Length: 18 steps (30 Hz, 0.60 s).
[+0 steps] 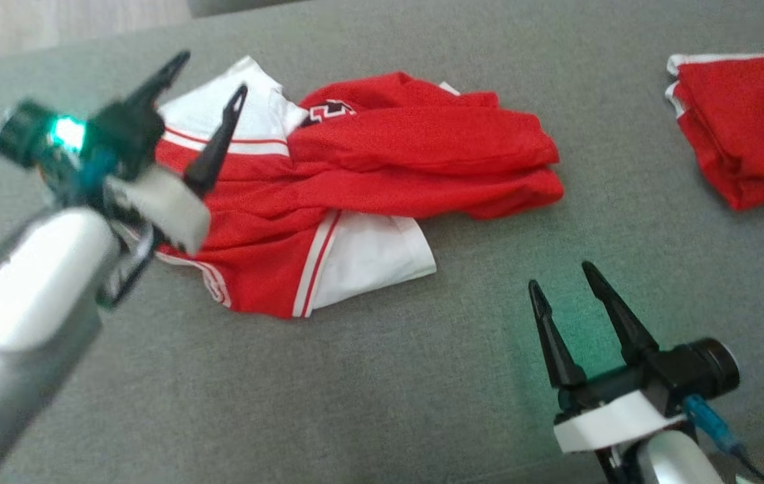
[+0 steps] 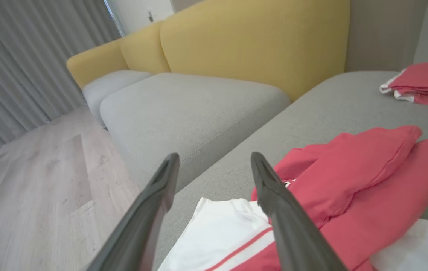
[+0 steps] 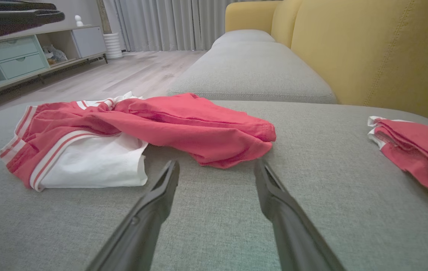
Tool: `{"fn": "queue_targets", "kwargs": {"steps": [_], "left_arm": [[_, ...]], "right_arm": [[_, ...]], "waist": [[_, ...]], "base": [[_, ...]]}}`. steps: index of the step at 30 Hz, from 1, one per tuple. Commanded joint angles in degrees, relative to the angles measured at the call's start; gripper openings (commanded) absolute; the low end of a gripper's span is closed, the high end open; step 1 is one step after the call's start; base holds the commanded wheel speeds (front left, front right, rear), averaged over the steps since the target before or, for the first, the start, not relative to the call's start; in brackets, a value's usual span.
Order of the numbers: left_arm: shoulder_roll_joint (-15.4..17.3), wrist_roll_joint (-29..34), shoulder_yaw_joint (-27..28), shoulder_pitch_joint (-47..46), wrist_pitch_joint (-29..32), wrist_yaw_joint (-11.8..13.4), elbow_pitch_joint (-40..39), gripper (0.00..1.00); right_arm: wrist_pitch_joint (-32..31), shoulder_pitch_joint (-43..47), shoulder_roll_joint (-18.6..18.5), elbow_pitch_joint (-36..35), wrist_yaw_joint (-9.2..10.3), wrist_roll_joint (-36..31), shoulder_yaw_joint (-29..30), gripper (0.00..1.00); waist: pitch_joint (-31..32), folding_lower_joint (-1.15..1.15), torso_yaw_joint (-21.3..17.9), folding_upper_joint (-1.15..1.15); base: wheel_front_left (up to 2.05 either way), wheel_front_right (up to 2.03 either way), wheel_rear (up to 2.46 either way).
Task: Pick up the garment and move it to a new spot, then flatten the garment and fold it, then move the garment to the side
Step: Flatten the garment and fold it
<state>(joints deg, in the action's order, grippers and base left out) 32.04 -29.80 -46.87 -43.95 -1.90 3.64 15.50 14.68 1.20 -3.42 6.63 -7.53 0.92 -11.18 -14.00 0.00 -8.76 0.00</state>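
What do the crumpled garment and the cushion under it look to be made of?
The garment: probably thin sports mesh knit, matte red with white panels; fine pitted texture and soft, limp folds suggest it. The cushion: grey woven upholstery fabric, matte, with a visible speckled weave. Exact fibres cannot be told.

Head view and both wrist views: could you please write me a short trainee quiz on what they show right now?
1. True or false: the red-and-white garment lies crumpled, not flattened, on the grey cushion.
2. Choose one. The left jaws are: A) shut on cloth; B) open over the garment's left end, holding nothing; C) resting on the floor.
3. Fill in: a second red garment lies on the cushion toward the robot's ___ side.

Key: 1 true; 2 B; 3 right.
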Motion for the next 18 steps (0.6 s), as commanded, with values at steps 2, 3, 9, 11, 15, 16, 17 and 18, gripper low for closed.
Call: {"fn": "queue_targets", "kwargs": {"steps": [2, 3, 9, 11, 15, 16, 17, 18], "left_arm": [[1.52, -0.49, 1.62, -9.05, 4.46, -4.24, 2.35, 1.0], [1.3, -0.8, 1.61, -11.2, 5.67, -5.57, 3.79, 1.0], [0.97, -3.12, -1.91, -23.08, 15.17, -10.75, 14.26, 1.0], [1.41, -4.65, -3.3, -25.5, 17.57, -11.02, 16.62, 1.0], [2.81, -7.59, -6.91, -27.94, 20.98, -11.09, 18.32, 1.0], [3.52, -8.9, -7.91, -28.57, 22.01, -11.1, 18.8, 1.0], [4.19, -10.1, -8.85, -29.12, 22.87, -11.1, 19.12, 1.0], [4.91, -11.16, -9.73, -29.67, 23.56, -11.11, 19.34, 1.0]], "right_arm": [[0.32, -3.36, -1.05, -1.86, 0.04, -0.08, -2.08, 1.0], [0.32, -3.98, -1.13, -1.9, 0.04, -0.01, -2.2, 1.0], [0.32, -7.73, -0.9, -1.75, 0.04, 0.47, -4.24, 1.0], [0.32, -8.7, -0.76, -1.74, 0.04, 0.64, -4.75, 1.0], [0.32, -9.7, -0.53, -1.74, 0.04, 0.86, -5.3, 1.0], [0.32, -9.93, -0.45, -1.73, 0.04, 0.91, -5.48, 1.0], [0.32, -10.08, -0.37, -1.71, 0.04, 0.96, -5.54, 1.0], [0.32, -10.21, -0.29, -1.74, 0.04, 1.03, -5.57, 1.0]], "waist": [[-3.37, 0.0, -1.56, 0.0], [-4.34, 0.0, -1.99, 0.0], [-11.13, 0.0, -5.4, 0.0], [-12.75, 0.0, -6.48, 0.0], [-14.53, 0.0, -8.09, 0.0], [-14.96, 0.0, -8.66, 0.0], [-15.31, 0.0, -9.16, 0.0], [-15.69, 0.0, -9.68, 0.0]], "base": [[0.0, 0.0, 0.0], [0.0, 0.0, 0.0], [0.0, 0.0, 0.0], [0.0, 0.0, 0.0], [0.0, 0.0, 0.0], [0.0, 0.0, 0.0], [0.0, 0.0, 0.0], [0.0, 0.0, 0.0]]}}
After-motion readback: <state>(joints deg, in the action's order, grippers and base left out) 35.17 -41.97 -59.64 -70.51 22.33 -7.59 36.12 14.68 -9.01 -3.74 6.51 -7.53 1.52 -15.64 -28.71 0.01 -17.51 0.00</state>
